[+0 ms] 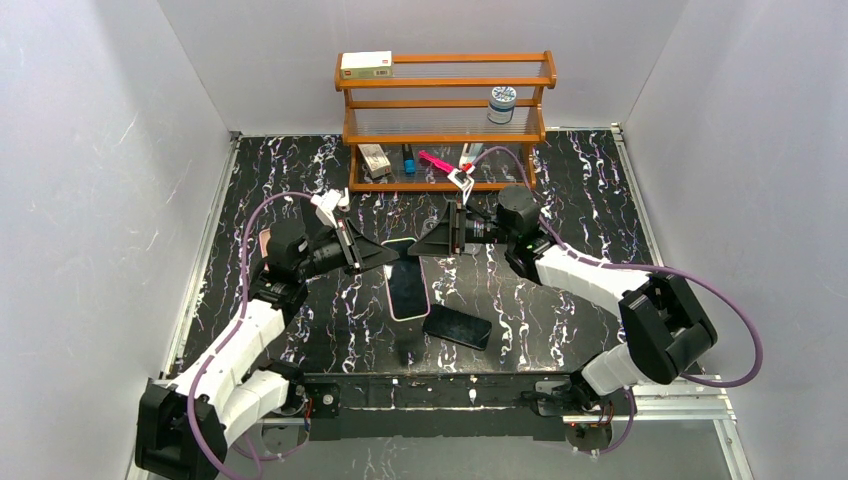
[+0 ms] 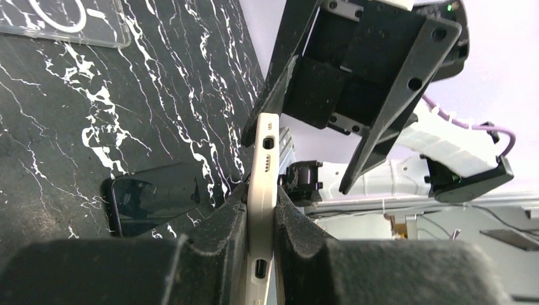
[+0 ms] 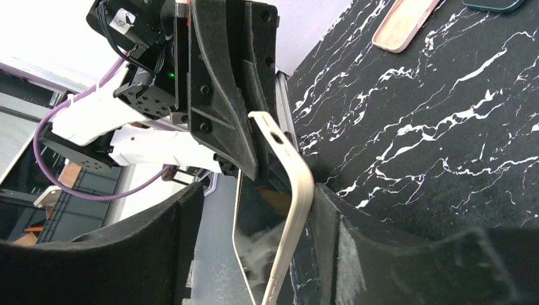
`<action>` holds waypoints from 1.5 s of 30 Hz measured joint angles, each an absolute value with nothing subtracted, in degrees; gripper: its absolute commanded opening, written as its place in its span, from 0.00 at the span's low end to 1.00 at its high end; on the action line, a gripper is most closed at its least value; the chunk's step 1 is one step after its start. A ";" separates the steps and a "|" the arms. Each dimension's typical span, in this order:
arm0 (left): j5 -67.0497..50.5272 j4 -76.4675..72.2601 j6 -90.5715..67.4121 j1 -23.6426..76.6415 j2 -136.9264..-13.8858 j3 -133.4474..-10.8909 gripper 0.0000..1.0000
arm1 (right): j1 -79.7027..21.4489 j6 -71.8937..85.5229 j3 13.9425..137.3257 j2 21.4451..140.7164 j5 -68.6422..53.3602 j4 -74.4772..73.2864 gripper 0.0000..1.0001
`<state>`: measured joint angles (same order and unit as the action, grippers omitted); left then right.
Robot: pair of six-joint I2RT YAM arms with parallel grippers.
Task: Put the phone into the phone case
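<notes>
A phone (image 1: 408, 290) with a dark screen and pale gold edge hangs tilted above the table between both grippers. My left gripper (image 1: 383, 253) is shut on its edge; in the left wrist view the fingers (image 2: 222, 222) pinch the gold edge (image 2: 264, 159) on both sides. My right gripper (image 1: 428, 243) is open around the phone's same end. In the right wrist view the phone's edge (image 3: 299, 184) leans on one finger (image 3: 343, 222), and the other finger stands well apart. A clear case (image 2: 63, 19) and a pink case (image 3: 407, 22) lie on the table.
A second dark phone (image 1: 458, 327) lies flat on the black marble table (image 1: 580, 200) just below the held one, also in the left wrist view (image 2: 152, 203). A wooden shelf (image 1: 445, 120) with small items stands at the back. White walls enclose the table.
</notes>
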<state>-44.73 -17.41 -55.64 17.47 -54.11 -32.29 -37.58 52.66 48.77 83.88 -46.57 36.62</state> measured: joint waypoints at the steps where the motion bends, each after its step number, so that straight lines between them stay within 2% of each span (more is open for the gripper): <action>1: -44.10 -17.63 -56.40 17.47 -53.78 -31.92 0.00 | -37.56 52.80 48.10 83.64 -46.61 37.23 0.74; 6: -39.99 -19.03 -59.02 17.04 -53.15 -31.42 0.00 | -37.52 53.78 45.06 83.05 -47.57 38.54 0.71; 13: -36.97 -21.89 -60.93 16.88 -52.82 -30.37 0.00 | -37.63 54.04 44.18 83.22 -48.23 38.79 0.57; 18: -36.25 -22.20 -61.10 16.88 -52.62 -30.28 0.00 | -37.63 54.06 44.18 84.58 -48.14 38.94 0.37; 22: -35.92 -21.74 -60.71 16.88 -51.94 -30.26 0.00 | -37.60 54.41 44.18 85.58 -47.99 38.94 0.10; 24: -35.79 -21.28 -60.10 16.88 -51.53 -30.26 0.00 | -37.60 54.94 44.18 85.84 -48.16 39.18 0.01; 28: -35.27 -19.33 -59.09 16.82 -51.03 -30.39 0.16 | -37.63 55.51 44.18 86.32 -48.38 39.35 0.01; 32: -33.30 -15.27 -56.66 16.84 -50.70 -30.92 0.38 | -37.93 55.55 44.27 87.39 -48.29 39.51 0.01; 43: -25.89 1.61 -46.98 16.82 -50.70 -36.03 0.68 | -38.28 53.80 45.56 91.39 -45.36 36.16 0.01; 45: -24.27 4.75 -44.86 16.82 -50.78 -37.67 0.83 | -38.28 53.12 46.39 92.53 -44.51 35.22 0.01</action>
